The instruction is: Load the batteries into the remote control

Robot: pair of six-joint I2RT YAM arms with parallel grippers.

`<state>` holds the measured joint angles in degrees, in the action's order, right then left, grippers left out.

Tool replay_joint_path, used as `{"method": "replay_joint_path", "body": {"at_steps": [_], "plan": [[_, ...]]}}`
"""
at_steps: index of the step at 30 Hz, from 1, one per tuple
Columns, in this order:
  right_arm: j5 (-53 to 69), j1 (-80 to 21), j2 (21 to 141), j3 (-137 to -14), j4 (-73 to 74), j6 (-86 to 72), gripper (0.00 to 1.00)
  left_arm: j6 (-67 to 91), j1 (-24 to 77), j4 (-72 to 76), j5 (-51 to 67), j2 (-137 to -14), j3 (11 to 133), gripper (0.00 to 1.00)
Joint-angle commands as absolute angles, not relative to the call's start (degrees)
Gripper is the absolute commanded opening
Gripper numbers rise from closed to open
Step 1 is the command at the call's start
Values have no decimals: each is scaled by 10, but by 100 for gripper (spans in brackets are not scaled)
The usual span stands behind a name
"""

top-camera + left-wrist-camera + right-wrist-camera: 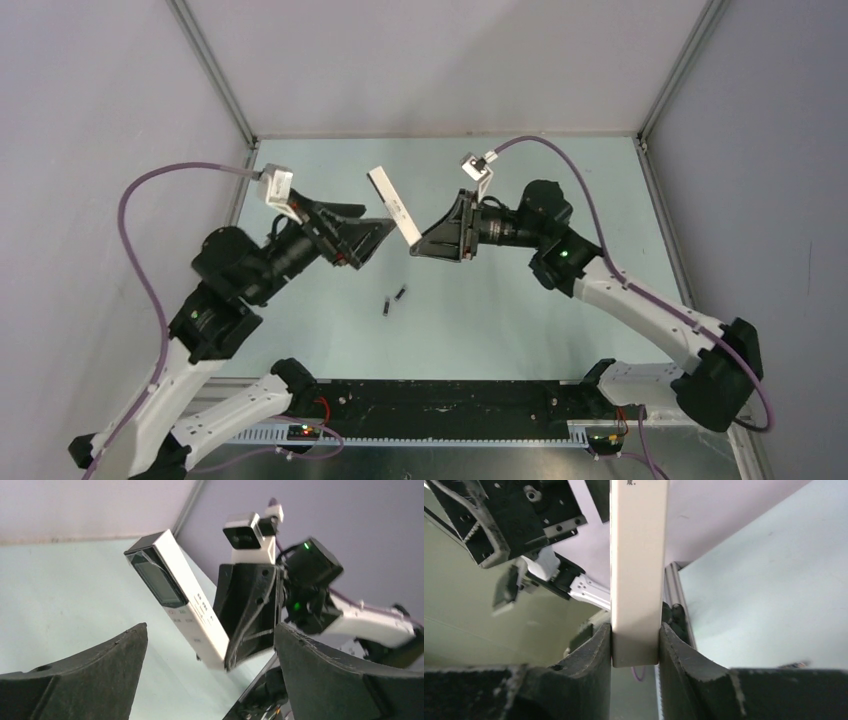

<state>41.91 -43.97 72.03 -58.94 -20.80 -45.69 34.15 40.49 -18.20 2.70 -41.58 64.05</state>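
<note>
Pale green tabletop (330, 330), boxed in by plain lilac-grey walls (100, 100) and aluminium frame posts (215, 70), seen from above. The right gripper (416, 247) clamps the lower end of a slim white bar-shaped plastic remote control (392, 203). It is lifted off the surface, its long axis slanting up toward the far left. The left gripper (372, 228) faces it from just beside, jaws spread wide and empty. Two tiny dark cylindrical batteries (393, 300) lie on the table below, between the arms, probably an easier reach for the free left gripper.

Left wrist view: the remote control's dark screen end points up and left. Black fingers (100, 670) stand apart on either side, touching nothing.

Right wrist view: both pads (591, 650) press the remote control's white sides, with pale table beyond.
</note>
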Motion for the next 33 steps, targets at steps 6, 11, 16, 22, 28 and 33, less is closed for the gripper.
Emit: {"method": "replay_joint_path", "body": {"at_steps": [6, 11, 16, 22, 28, 33], "plan": [[413, -428, 620, -687, 81, -111, 2, 116, 397, -249, 247, -428, 664, 100], [352, -436, 594, -687, 160, -12, 0, 93, 344, -272, 412, -470, 690, 100], [307, -436, 580, -687, 218, 108, 0, 61, 335, -273, 466, -496, 705, 99], [314, -432, 564, -682, 270, 216, 0, 45, 331, -302, 465, -529, 719, 94], [387, -417, 551, -680, 303, 256, 0, 25, 329, -333, 479, -547, 728, 94], [453, -416, 550, -679, 324, 261, 0, 11, 329, -349, 511, -553, 738, 96]]}}
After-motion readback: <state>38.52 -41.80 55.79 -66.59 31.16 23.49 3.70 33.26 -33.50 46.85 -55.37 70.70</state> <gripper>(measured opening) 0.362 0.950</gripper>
